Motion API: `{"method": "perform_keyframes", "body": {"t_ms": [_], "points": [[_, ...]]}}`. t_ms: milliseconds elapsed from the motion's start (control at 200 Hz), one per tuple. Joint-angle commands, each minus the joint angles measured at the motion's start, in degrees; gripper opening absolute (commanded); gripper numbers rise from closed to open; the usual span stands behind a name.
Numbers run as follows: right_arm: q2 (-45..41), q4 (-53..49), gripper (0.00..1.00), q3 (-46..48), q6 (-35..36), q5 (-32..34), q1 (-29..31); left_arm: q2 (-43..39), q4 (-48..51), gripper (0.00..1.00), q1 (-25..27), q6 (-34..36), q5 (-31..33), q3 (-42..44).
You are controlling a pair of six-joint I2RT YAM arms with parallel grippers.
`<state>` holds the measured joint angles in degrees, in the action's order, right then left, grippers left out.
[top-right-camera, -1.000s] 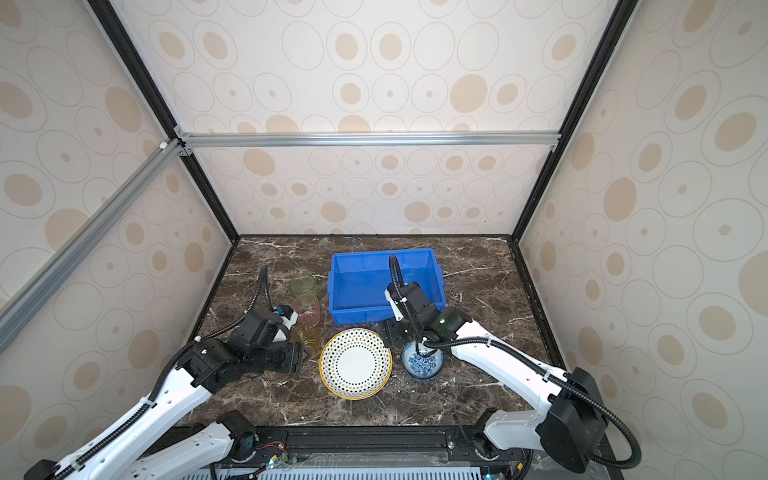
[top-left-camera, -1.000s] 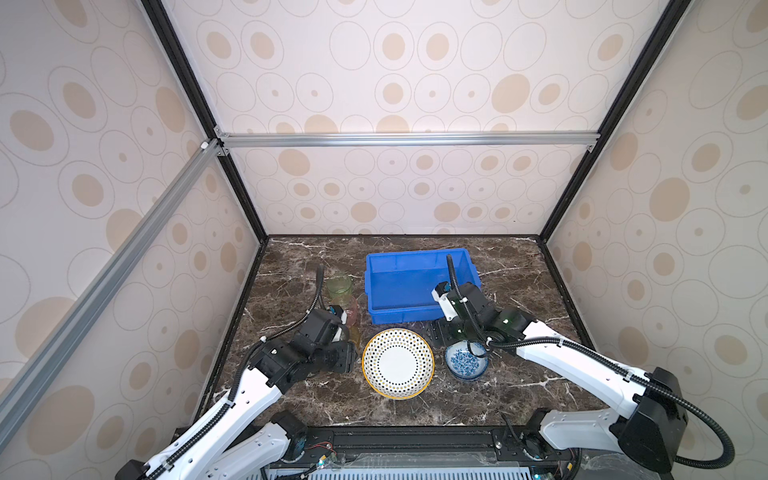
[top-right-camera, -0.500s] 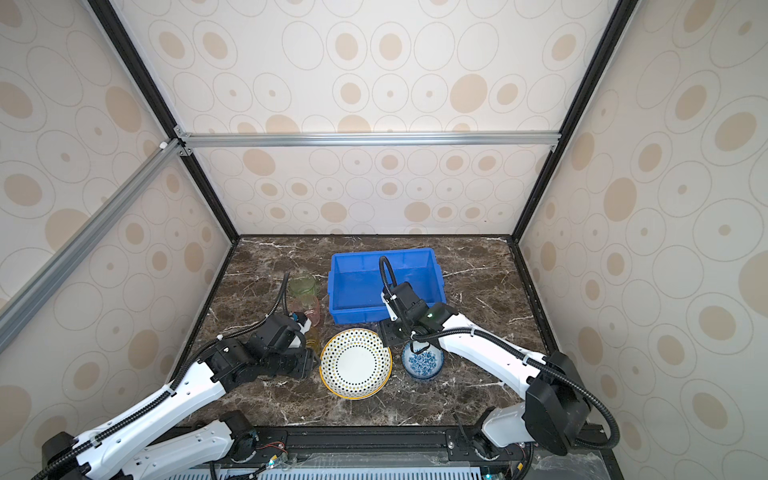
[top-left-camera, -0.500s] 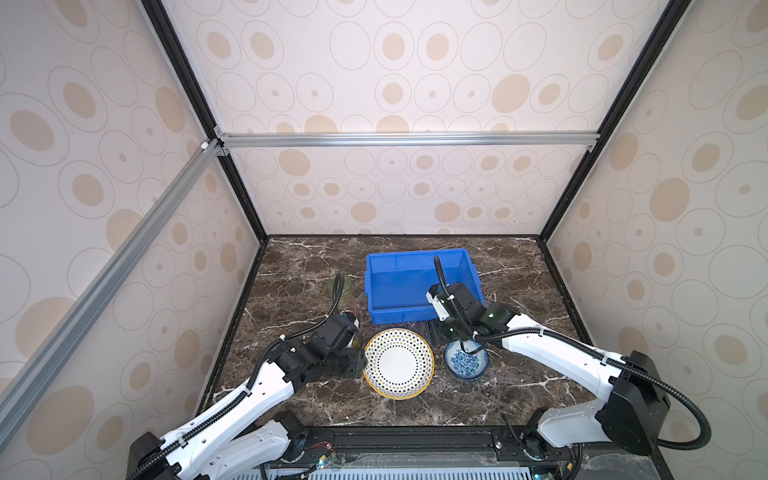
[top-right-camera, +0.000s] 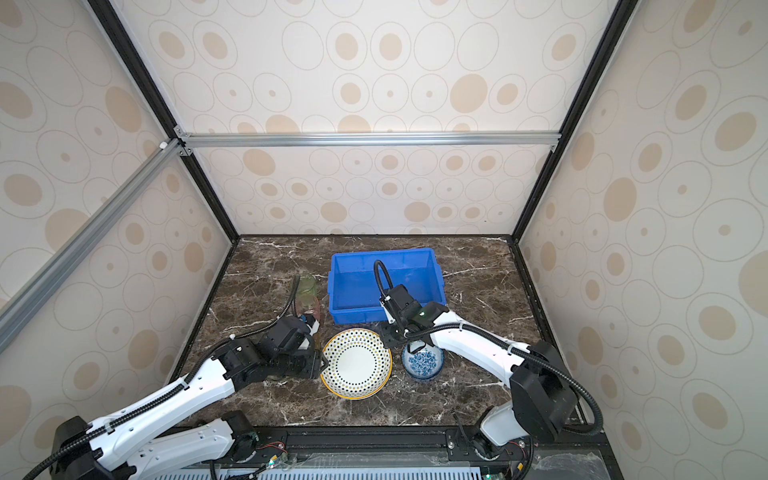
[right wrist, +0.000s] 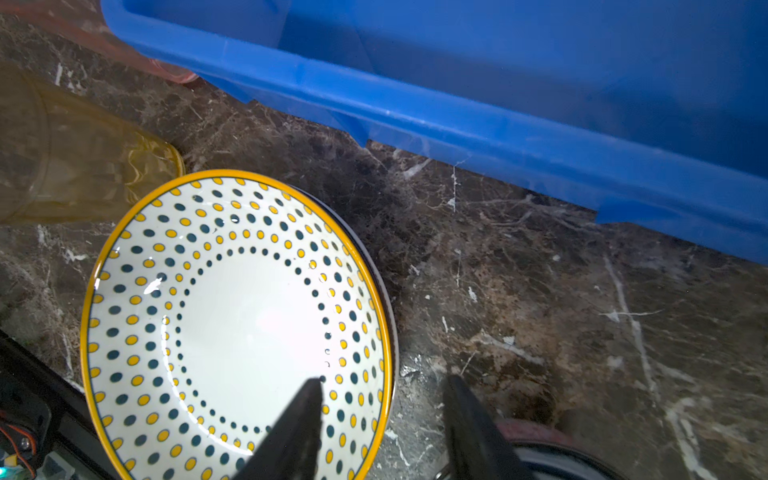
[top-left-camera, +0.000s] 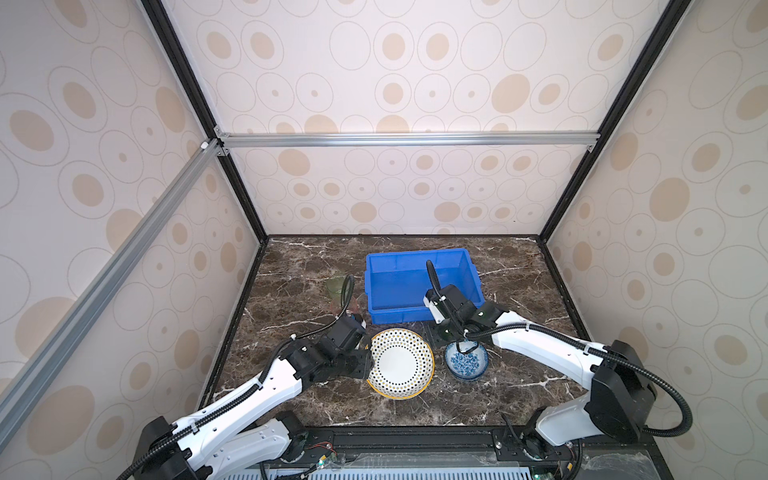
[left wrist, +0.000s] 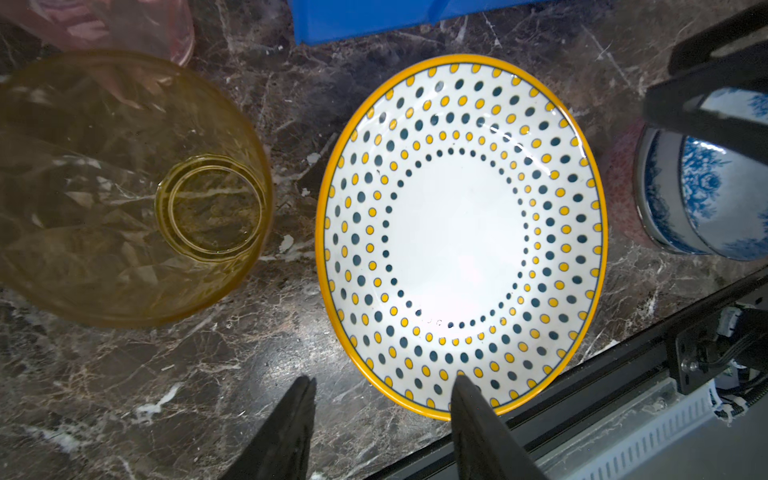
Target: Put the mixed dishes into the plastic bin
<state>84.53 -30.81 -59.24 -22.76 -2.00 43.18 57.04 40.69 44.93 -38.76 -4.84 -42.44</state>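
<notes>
since a second ago the left gripper (left wrist: 382,378) has slid from beside the cups over to the left edge of the plate, and both pairs of fingers have narrowed; the dishes themselves have not shifted.

the dark marble desk (top-left-camera: 519,282) carries everything. the blue bin (top-left-camera: 395,316) stands toward the back, with nothing in it that i can see, so i judge the task is only beginning. the dotted plate (top-left-camera: 400,364) lies flat in front of the bin. it is too low to take from above, which is probably why the left gripper comes at its rim. its fingers are apart, one tip above the plate's inside, the other over bare desk, nothing clamped.

the yellow cup (left wrist: 124,187) stands just beside the plate, with the pink cup (left wrist: 124,20) and the green cup (top-left-camera: 334,286) in a row behind it. the small blue-floral bowl (top-left-camera: 465,360) sits upright just right of the plate.

the right gripper (right wrist: 382,384) hangs low over the gap between plate and bowl. its fingers are apart, one tip above the plate's edge, the other close to the bowl's rim. i cannot tell which dish it is meant for.
</notes>
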Motion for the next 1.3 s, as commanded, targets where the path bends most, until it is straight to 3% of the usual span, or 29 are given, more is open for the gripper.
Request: {"method": "perform_keyframes", "body": {"t_ms": [0,425,1296], "points": [[1.53,-0.94,0.46,-0.88,-0.26,-1.11,0.5,1.02,-0.52,0.53,1.01,-1.38,1.34,0.01],[3.95,-0.39,0.29,0.55,-1.19,-3.16,0.53,3.52,1.84,0.52,3.14,-1.8,4.56,-0.17],[8.19,-1.89,0.13,0.35,-0.61,-0.72,2.27,6.5,2.64,0.48,4.82,-3.11,6.42,-0.24]]}}
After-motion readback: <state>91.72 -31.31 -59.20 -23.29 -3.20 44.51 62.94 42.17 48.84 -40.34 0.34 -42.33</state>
